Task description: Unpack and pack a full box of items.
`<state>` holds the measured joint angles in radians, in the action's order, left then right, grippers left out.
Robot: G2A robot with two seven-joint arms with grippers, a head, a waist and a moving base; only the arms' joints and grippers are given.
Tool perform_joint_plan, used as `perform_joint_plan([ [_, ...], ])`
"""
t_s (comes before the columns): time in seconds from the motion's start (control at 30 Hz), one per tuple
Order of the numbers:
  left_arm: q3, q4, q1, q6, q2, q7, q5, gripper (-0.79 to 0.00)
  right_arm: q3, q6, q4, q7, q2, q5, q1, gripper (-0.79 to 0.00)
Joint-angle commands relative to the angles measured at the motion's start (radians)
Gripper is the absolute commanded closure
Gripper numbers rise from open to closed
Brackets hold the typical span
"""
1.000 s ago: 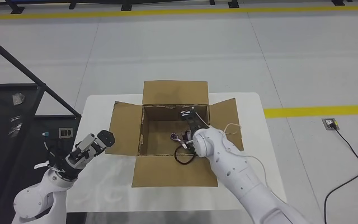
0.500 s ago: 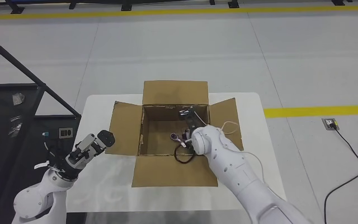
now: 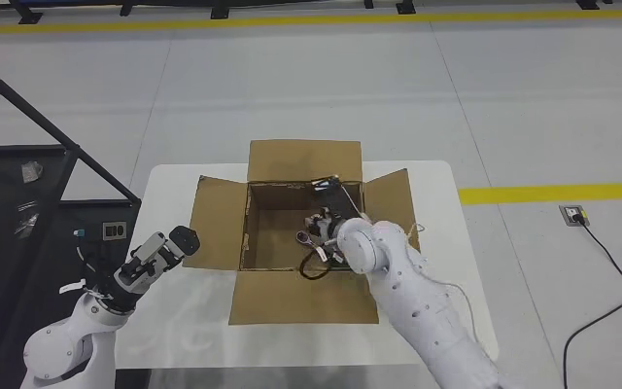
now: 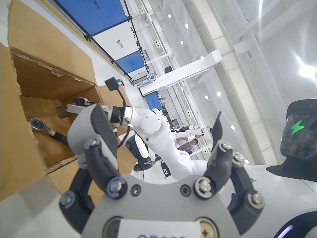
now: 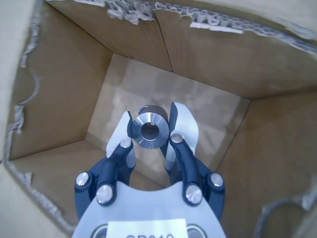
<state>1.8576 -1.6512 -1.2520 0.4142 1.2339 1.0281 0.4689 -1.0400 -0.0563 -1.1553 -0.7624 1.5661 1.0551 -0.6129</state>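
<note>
Around me
White table (image 3: 194, 326) on grey floor (image 3: 292, 78); a socket (image 3: 574, 215) beside the yellow line (image 3: 535, 193) (black rack (image 3: 29, 209) on my left).

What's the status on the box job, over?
Left gripper open, beside the box. Right gripper shut on metal cylinder, inside box. Ratchet wrench lying nearby on box floor.

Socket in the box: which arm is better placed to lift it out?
Right. The right gripper is inside the box, shut on the socket. The left gripper is open, outside the box.
</note>
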Motion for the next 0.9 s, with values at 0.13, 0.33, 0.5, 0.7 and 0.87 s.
perform_joint_plan([
  [0.13, 0.000, 0.000, 0.000, 0.000, 0.000, 0.000, 0.000, -0.785, -0.145, 0.052, -0.443, 0.002, -0.053, 0.060, -0.257, 0.000],
  [0.33, 0.000, 0.000, 0.000, 0.000, 0.000, 0.000, 0.000, -0.785, -0.294, 0.041, -0.653, 0.243, -0.077, 0.127, -0.398, 0.000],
  [0.5, 0.000, 0.000, 0.000, 0.000, 0.000, 0.000, 0.000, -0.785, -0.421, -0.018, -0.635, 0.425, -0.088, 0.149, -0.423, 0.000],
  [0.7, 0.000, 0.000, 0.000, 0.000, 0.000, 0.000, 0.000, -0.785, -0.538, -0.066, -0.520, 0.346, -0.105, 0.186, -0.386, 0.000],
  [0.87, 0.000, 0.000, 0.000, 0.000, 0.000, 0.000, 0.000, -0.785, -0.587, -0.055, -0.391, 0.208, -0.122, 0.247, -0.361, 0.000],
])
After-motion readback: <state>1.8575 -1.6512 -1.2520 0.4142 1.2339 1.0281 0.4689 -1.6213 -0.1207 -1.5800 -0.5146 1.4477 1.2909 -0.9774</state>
